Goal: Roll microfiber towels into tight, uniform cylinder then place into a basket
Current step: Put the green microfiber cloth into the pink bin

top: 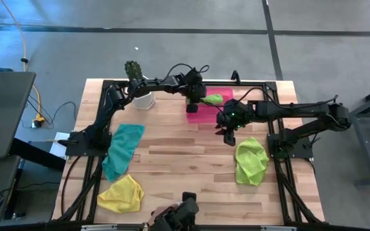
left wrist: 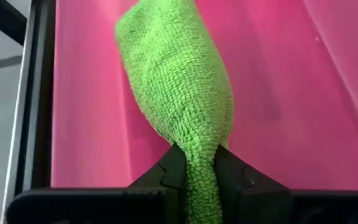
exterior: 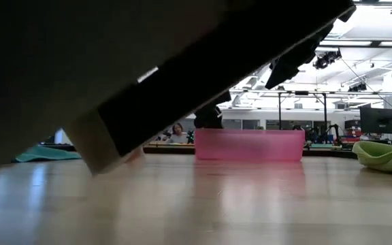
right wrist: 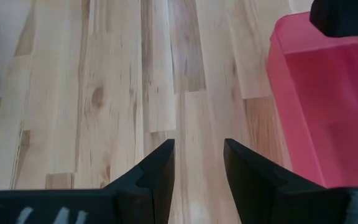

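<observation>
No brand, label or writing could be read on anything in view. The tabletop was pale wooden planking with a black frame along its edges, standing on a grey floor crossed by dark lines; level across it, a large hall with ceiling lights and a person far off showed behind the shallow bright pink translucent plastic basket. The left gripper hung over that basket, its fingers pinching one end of a rolled lime green microfiber towel whose body lay inside the basket against the pink floor. The right gripper hovered over bare wood just beside the basket's near side, its fingers spread apart and holding nothing. A second lime green towel lay crumpled on the tabletop, near the basket on the right arm's side. A teal blue towel lay flat well apart from the basket on the left arm's side, and a yellow towel lay farther from the basket than the teal one. A white pot holding a green cactus stood on the basket's left-arm side.
</observation>
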Controlling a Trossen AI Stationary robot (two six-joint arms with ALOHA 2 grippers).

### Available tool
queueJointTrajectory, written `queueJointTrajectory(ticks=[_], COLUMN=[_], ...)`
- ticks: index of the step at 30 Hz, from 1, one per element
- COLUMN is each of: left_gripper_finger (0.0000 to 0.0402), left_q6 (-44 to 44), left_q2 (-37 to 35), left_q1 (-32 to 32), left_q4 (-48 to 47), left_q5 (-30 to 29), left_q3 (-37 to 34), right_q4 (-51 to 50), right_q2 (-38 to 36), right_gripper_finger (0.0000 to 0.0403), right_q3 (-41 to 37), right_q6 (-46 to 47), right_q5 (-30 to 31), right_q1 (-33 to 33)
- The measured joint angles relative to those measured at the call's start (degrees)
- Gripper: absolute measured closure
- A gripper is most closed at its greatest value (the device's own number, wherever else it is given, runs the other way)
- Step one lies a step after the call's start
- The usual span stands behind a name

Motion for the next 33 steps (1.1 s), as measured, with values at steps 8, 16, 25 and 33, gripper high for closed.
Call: queueJointTrajectory(ticks=[8, 16, 25, 33], left_gripper_finger=[0.0351, 0.0281, 0.0230, 0.0227], left_q6=[-1.3, -1.6, -2.8, -1.0], left_q2=[0.5, 0.5, 0.4, 0.3], left_q1=[-0.3, -0.3, -0.3, -1.5], left_q4=[0.2, 0.2, 0.4, -2.3], left_q5=[-0.8, -4.0, -6.6, -12.7], left_q3=[0.0, 0.0, 0.0, 2.6], right_q4=[-0.3, -0.6, -0.6, -1.0], right_q2=[0.0, 0.0, 0.0, 0.0], right_gripper_finger=[0.0272, 0.0272, 0.0272, 0.0272], right_q3=[0.0, 0.0, 0.0, 0.0], right_q6=[-0.1, 0.1, 0.4, 0.4], right_q5=[0.0, 0.0, 0.0, 0.0], right_q1=[0.0, 0.0, 0.0, 0.0])
